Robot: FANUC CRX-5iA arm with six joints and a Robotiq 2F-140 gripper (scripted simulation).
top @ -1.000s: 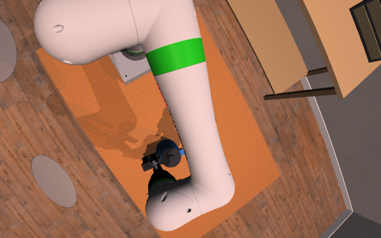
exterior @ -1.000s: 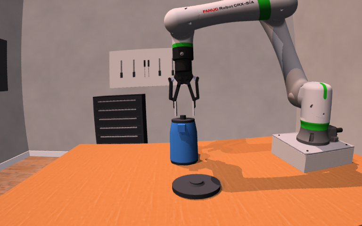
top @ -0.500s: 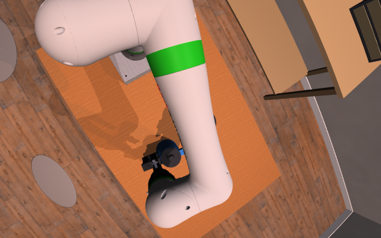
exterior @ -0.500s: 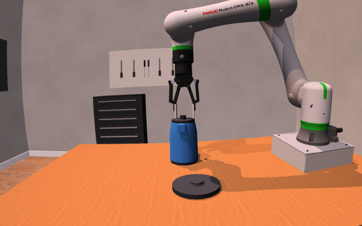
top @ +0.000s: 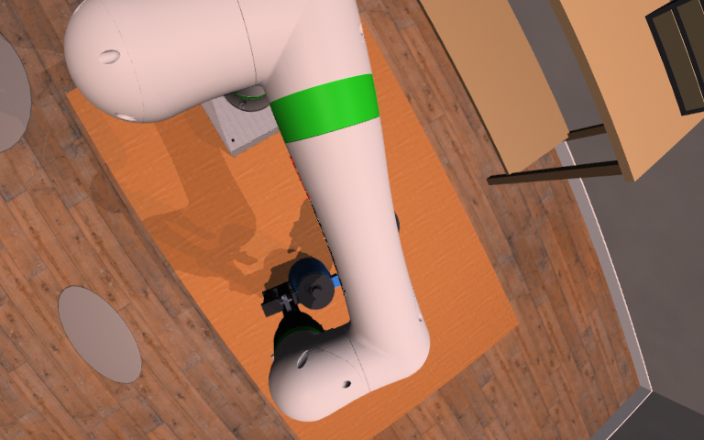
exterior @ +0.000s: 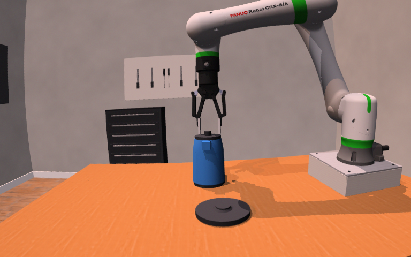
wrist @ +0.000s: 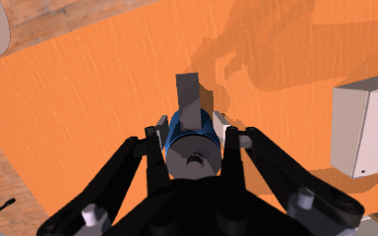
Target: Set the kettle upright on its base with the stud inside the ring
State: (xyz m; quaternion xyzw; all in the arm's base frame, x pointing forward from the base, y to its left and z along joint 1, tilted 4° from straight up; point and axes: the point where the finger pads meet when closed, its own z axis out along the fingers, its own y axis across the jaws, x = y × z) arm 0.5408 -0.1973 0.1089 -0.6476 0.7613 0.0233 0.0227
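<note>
The blue kettle [exterior: 208, 160] with a dark lid stands upright on the orange table, behind its base and apart from it. The base [exterior: 222, 211] is a dark round disc with a low stud in its middle, nearer the front edge. My gripper [exterior: 208, 130] points straight down over the kettle, open, with a fingertip on either side of the lid at the level of the lid knob. In the wrist view the kettle [wrist: 192, 143] sits between the finger pads, and its grey handle [wrist: 188, 100] points away. In the overhead view the arm hides most of the base.
The robot's grey pedestal [exterior: 354, 172] stands on the table at the right, and also shows in the wrist view [wrist: 354, 130]. A black drawer cabinet [exterior: 136, 134] and a wall tool board [exterior: 159, 77] stand behind the table.
</note>
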